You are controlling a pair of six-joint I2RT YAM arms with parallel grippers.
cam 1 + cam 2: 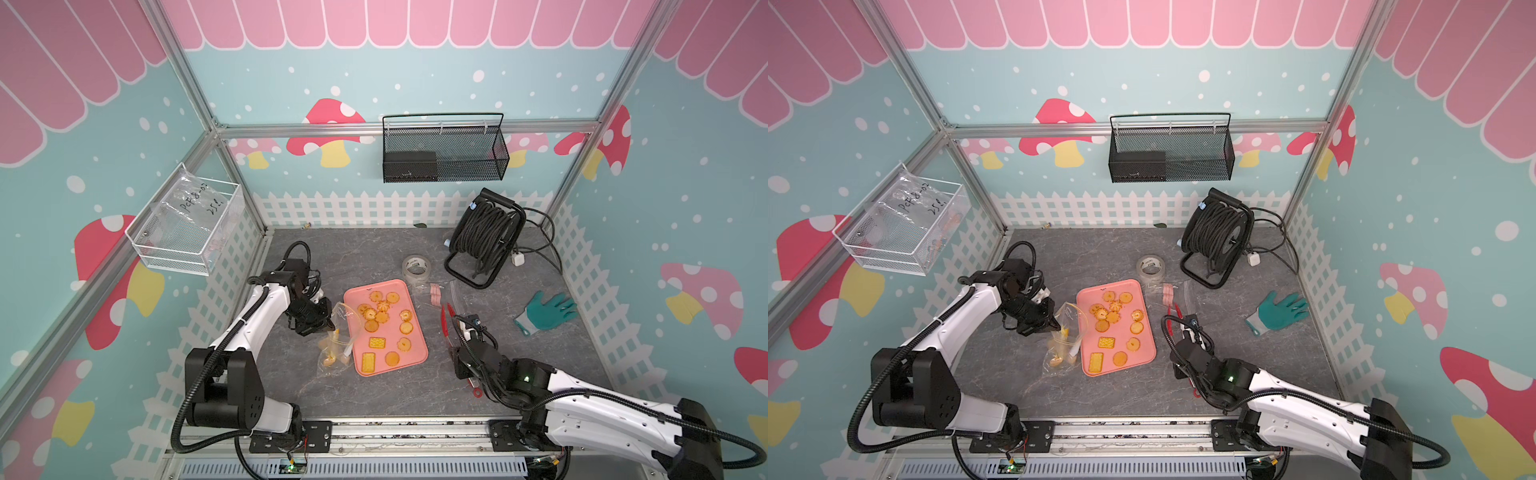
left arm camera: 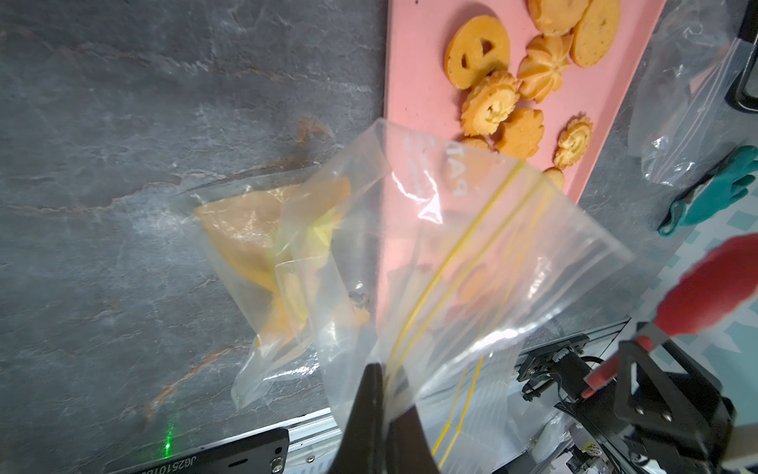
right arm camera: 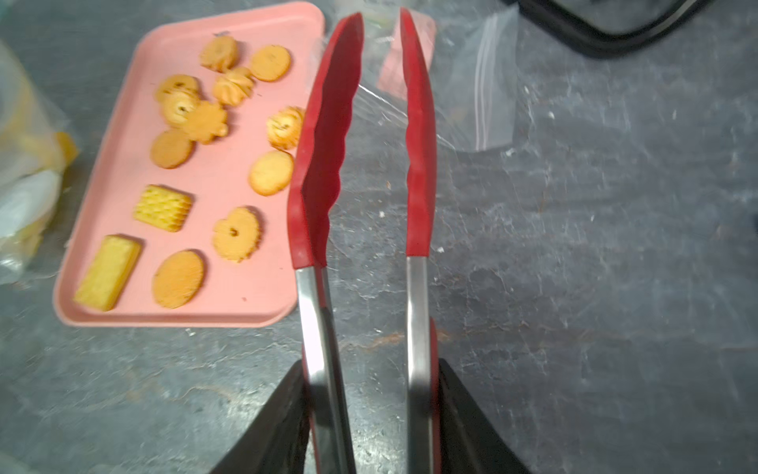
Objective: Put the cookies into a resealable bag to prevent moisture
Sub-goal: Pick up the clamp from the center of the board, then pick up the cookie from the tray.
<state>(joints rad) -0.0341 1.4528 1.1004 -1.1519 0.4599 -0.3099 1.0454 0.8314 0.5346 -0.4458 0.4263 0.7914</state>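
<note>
Left wrist view shows most cookies point(image 2: 488, 106) waiting on the tray point(image 2: 414, 90), a few seemingly inside the bag point(image 2: 471, 254), whose rim the left jaws pinch tight, while the right jaws grip empty tongs point(image 3: 324, 164).

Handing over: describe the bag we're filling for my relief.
Find the pink tray. The resealable bag lies along its edge on the left arm's side, mouth pinched in the left claw. Unlike the bag of pink strips on the tray's other side, it has yellow zip lines and cookies inside.
</note>
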